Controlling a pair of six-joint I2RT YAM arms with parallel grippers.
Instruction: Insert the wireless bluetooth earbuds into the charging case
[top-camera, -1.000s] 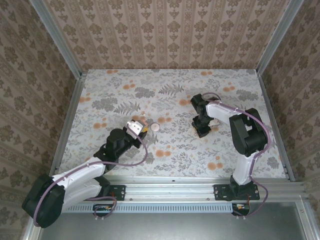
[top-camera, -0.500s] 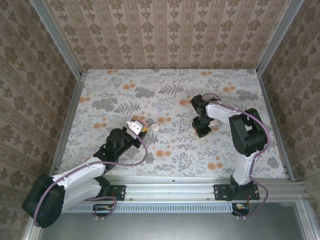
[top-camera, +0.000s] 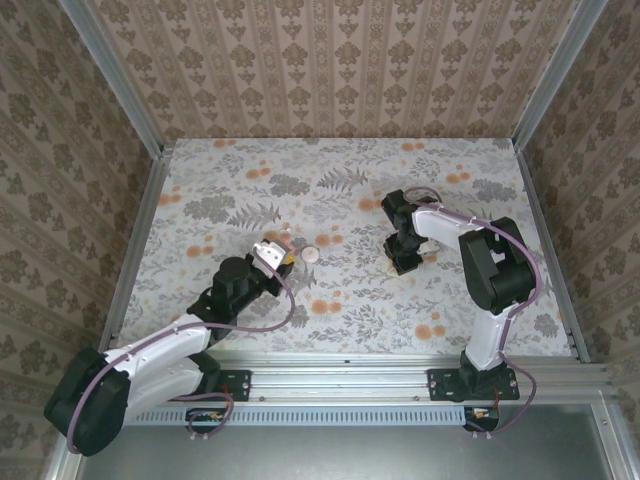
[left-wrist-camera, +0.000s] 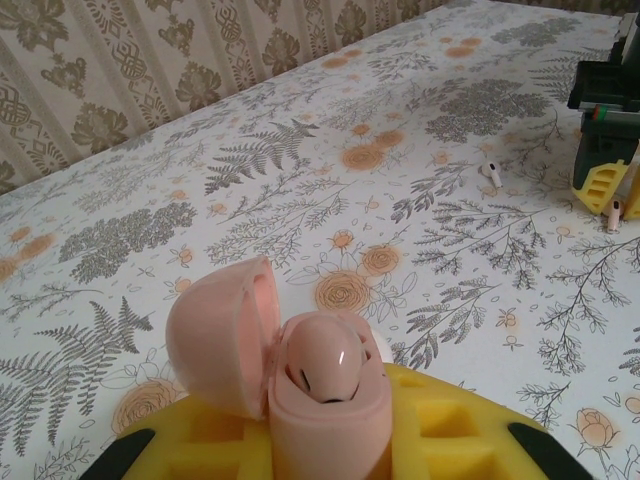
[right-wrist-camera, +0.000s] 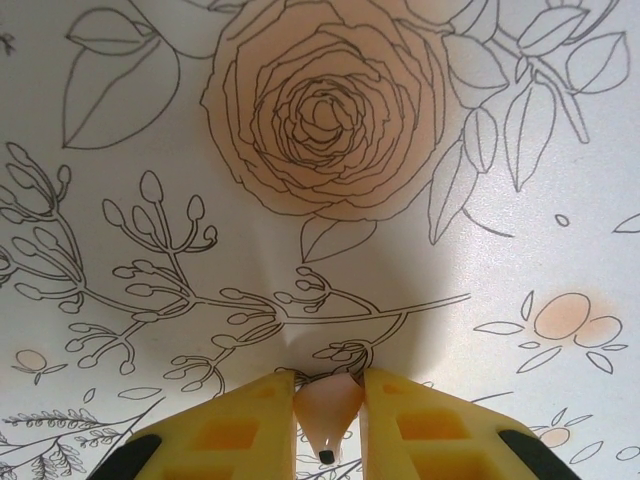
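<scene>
Left tool (top-camera: 270, 254): left of the counter's middle, closed on the charging case, whose base sits pinched between its yellow fingers (left-wrist-camera: 470, 440).
Charging case (left-wrist-camera: 325, 385): pink and rounded, held upright in the left tool with its top facing up.
Lid (left-wrist-camera: 225, 335): swung open to the left and standing on its hinge, so the smooth pink inner well is in view.
Right tool (top-camera: 405, 262): right of the middle, pointing straight down at the counter, with its yellow tips drawn in on the first earbud.
First earbud (right-wrist-camera: 326, 405): a pale pinkish piece with a dark tip, wedged between the right tool's two fingers just above the printed surface.
Second earbud (left-wrist-camera: 492, 170): whitish, lying loose on the counter near the right tool but apart from it, and well apart from the case.
Round disc (top-camera: 311, 254): pale and coin-like, flat on the counter just right of the left tool.
Counter (top-camera: 350, 310): covered in a print of grey ferns and orange roses, with patterned walls on the left, right and far sides.
</scene>
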